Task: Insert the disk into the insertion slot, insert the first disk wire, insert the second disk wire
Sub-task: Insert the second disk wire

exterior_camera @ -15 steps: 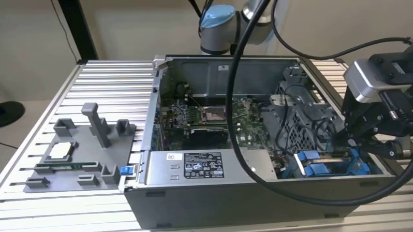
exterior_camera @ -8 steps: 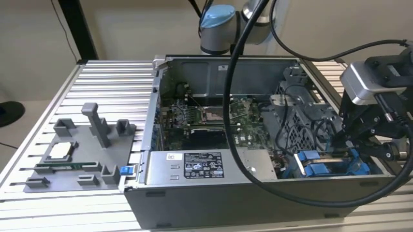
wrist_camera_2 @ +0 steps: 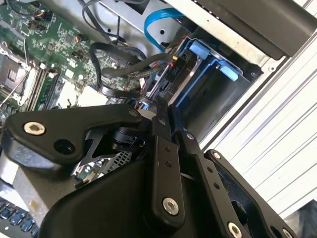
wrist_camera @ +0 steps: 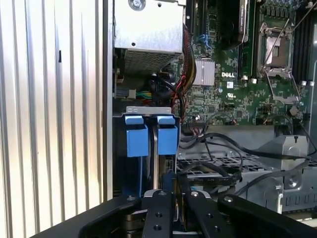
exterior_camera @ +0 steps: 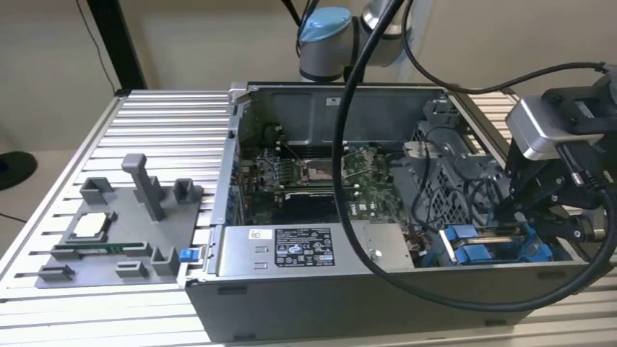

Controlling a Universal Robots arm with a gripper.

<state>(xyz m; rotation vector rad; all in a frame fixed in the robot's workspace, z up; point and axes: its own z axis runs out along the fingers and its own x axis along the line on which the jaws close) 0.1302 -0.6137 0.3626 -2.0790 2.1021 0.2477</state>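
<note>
Beside insertion slot | tool over black wires

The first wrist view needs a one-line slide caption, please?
Pincer poised over the blue-tabbed insertion slot of the open computer case, motherboard beside.

I can read little text from here; the print on the power-supply box's sticker is too small.
</note>
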